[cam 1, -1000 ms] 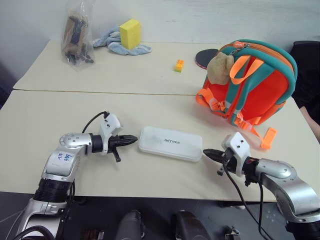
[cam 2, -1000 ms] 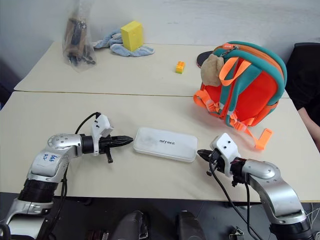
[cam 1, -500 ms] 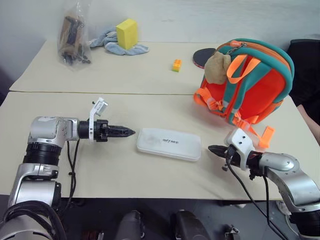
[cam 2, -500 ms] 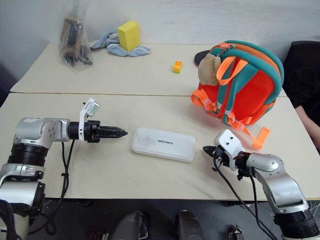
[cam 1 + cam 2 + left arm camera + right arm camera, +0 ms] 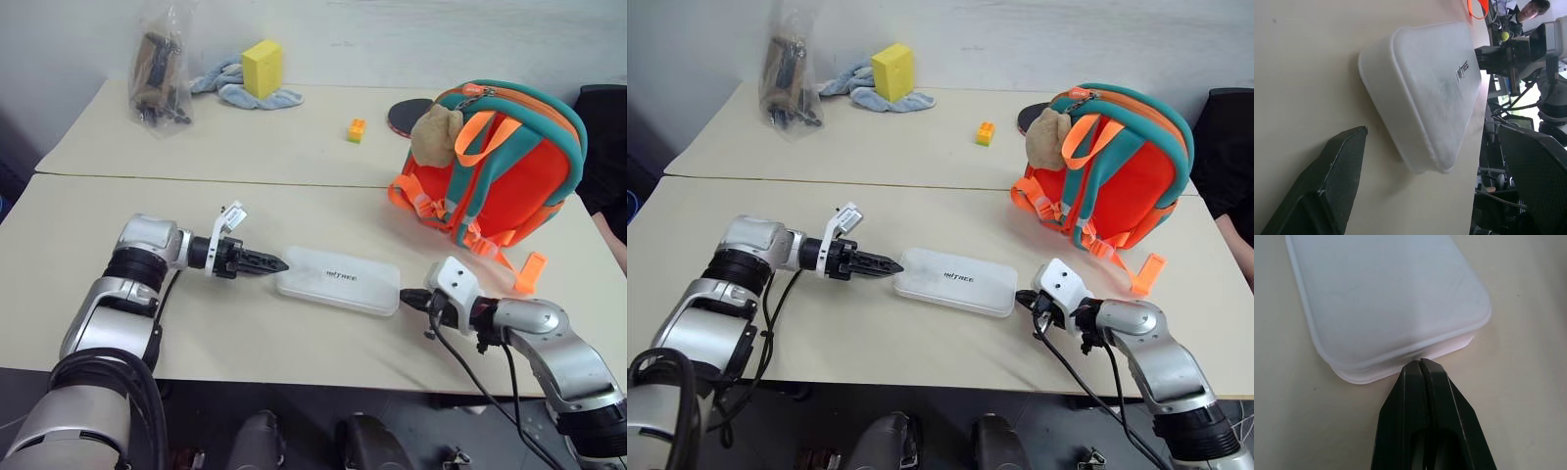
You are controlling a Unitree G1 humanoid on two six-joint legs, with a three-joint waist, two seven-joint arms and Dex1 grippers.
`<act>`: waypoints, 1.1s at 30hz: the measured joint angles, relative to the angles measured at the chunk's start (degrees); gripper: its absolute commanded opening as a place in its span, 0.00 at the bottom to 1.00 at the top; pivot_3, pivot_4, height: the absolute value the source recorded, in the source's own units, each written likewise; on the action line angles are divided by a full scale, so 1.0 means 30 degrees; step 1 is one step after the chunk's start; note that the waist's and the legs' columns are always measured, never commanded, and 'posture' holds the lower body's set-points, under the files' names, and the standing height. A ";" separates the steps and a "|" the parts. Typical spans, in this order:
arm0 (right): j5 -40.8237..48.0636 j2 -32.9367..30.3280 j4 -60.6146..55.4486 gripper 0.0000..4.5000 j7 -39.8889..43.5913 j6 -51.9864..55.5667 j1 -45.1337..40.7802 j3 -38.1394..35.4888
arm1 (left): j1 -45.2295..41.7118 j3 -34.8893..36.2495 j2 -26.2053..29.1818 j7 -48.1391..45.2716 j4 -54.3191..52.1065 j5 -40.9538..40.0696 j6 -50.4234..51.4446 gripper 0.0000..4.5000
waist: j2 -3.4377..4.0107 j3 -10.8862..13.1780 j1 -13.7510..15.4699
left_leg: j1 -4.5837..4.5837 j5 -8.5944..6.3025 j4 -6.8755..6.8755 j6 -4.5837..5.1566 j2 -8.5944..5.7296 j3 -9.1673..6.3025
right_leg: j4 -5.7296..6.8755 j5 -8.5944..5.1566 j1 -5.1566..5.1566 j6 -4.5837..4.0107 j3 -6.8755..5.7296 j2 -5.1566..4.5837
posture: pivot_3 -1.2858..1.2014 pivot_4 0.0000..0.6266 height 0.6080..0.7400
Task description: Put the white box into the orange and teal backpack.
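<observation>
Even, bright indoor light falls from above; shadows on the beige matte tabletop (image 5: 294, 147) stay soft and short. The flat white plastic box (image 5: 1425, 93) looks hazy up close, perhaps out of focus.

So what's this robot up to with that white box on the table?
It is working at a white box lying flat on the table, one pincer at each end. The left pincer is open at one short end; the right pincer is shut, its tip against the other end. Nothing is lifted yet. The orange and teal backpack stands upright beyond the box, zipped shut as far as one can see.
</observation>
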 measured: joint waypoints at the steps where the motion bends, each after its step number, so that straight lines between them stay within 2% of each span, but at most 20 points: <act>1: -0.0048 0.0001 0.0018 0.00 0.0010 -0.0032 -0.0100 0.0091 | -0.0145 -0.0016 -0.0409 -0.0064 0.0198 0.0131 -0.0108 1.00 | 0.0000 0.0000 0.0016 | 0.0000 -0.0001 0.0000 0.0000 -0.0001 0.0001 | -0.0002 0.0000 0.0000 0.0000 0.0000 -0.0001 | 0.52 0.24 1.00; 8: -0.0152 0.0002 0.0064 0.00 0.0016 -0.0109 -0.0285 0.0122 | -0.1029 0.0172 -0.2445 -0.0006 0.1396 0.0905 -0.0705 1.00 | -0.0002 -0.0001 0.0258 | -0.0002 -0.0004 0.0010 0.0002 -0.0002 0.0002 | -0.0006 0.0000 0.0001 0.0001 0.0000 -0.0004 | 0.52 0.24 1.00; 11: -0.0146 0.0002 0.0044 0.00 0.0009 -0.0121 -0.0116 0.0122 | -0.1592 0.0329 -0.2927 0.0059 0.2426 0.1324 -0.1084 0.87 | -0.0003 -0.0001 0.0298 | -0.0005 -0.0005 0.0014 0.0003 -0.0003 0.0002 | -0.0005 0.0000 -0.0002 0.0001 0.0000 -0.0005 | 0.52 0.24 1.00; 15: -0.0136 0.0001 -0.0020 0.00 -0.0029 -0.0231 0.0331 0.0106 | -0.1690 0.0309 -0.2928 -0.0482 0.3239 0.1699 -0.1304 0.58 | -0.0004 0.0000 0.0199 | -0.0012 -0.0007 -0.0003 -0.0005 0.0006 0.0006 | -0.0005 0.0000 -0.0025 0.0000 0.0001 0.0008 | 0.52 0.24 1.00; 20: -0.0142 0.0006 -0.0276 0.00 -0.0348 -0.0402 0.0788 -0.0015 | -0.1693 0.0710 -0.2760 -0.2094 0.3424 0.1500 -0.1295 0.31 | -0.0004 0.0000 0.0021 | -0.0012 -0.0005 -0.0001 -0.0012 0.0013 0.0004 | -0.0003 0.0000 -0.0018 0.0000 0.0000 0.0011 | 0.52 0.24 1.00; 27: -0.0144 0.0395 -0.1173 0.00 -0.1303 -0.0194 0.1433 -0.0120 | -0.1386 0.1098 -0.2493 -0.2119 0.2357 0.1217 -0.0150 0.30 | -0.0005 0.0000 -0.0190 | -0.0018 -0.0006 -0.0009 -0.0013 0.0014 0.0001 | -0.0001 0.0000 -0.0028 0.0000 0.0001 0.0011 | 0.52 0.24 1.00; 30: 0.0897 0.0775 -0.2937 0.13 -0.2016 0.1182 0.2618 -0.1774 | -0.0687 0.2352 -0.2351 -0.1804 0.1033 0.0325 0.1473 0.30 | -0.0004 0.0001 -0.0194 | -0.0049 -0.0005 -0.0023 -0.0018 0.0021 -0.0005 | 0.0031 0.0000 -0.0065 0.0000 0.0001 0.0011 | 0.52 0.24 1.00; 33: 0.3282 0.0981 -0.5573 0.35 -0.2399 0.3074 0.4469 -0.5086 | 0.0061 0.4504 -0.1756 0.0037 -0.1155 -0.0735 0.3063 0.30 | -0.0004 0.0000 -0.0182 | -0.0056 -0.0006 -0.0022 -0.0024 0.0025 -0.0028 | 0.0091 0.0000 -0.0057 0.0000 -0.0004 0.0010 | 0.52 0.24 1.00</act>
